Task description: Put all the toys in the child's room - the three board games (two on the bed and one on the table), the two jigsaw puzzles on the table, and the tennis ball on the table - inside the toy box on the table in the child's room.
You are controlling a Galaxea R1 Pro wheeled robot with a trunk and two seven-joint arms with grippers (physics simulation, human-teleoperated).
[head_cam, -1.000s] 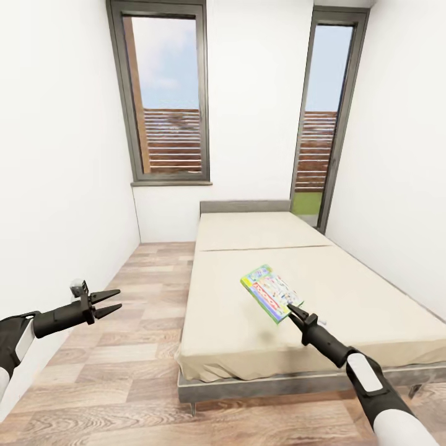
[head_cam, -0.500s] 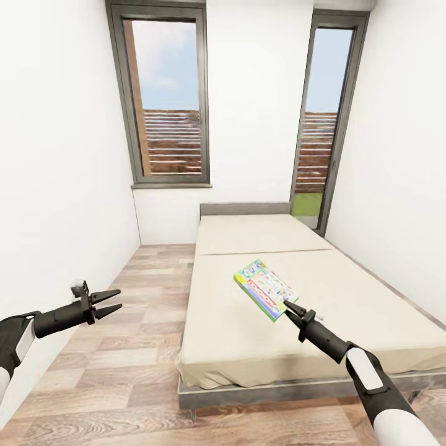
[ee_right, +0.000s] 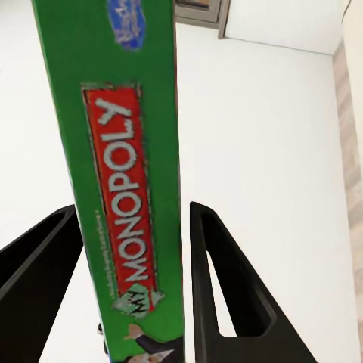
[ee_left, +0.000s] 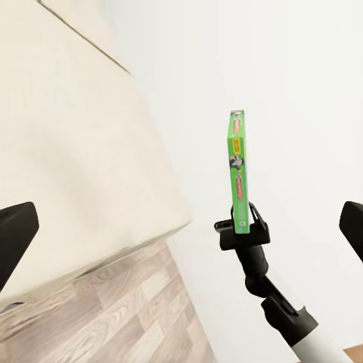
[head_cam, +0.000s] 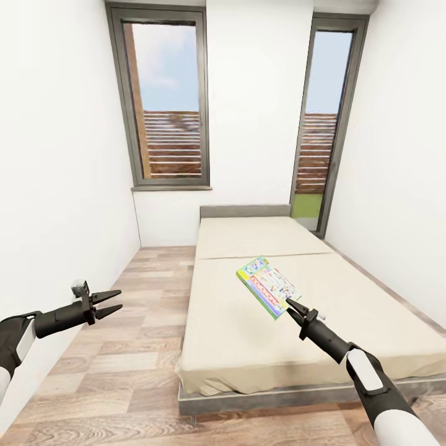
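Above the beige bed point(head_cam: 260, 310), the right claw point(head_cam: 289, 305) grips 1 green-edged board game point(head_cam: 268, 286) by its near corner, lifted clear, while the left claw point(head_cam: 110, 301) hangs open and empty over the wood floor point(head_cam: 124, 347).

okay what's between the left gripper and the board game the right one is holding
Bare wood floor, then the left edge of the bed, per the head view. The left gripper hangs open; the right gripper grips the board game above the mattress.
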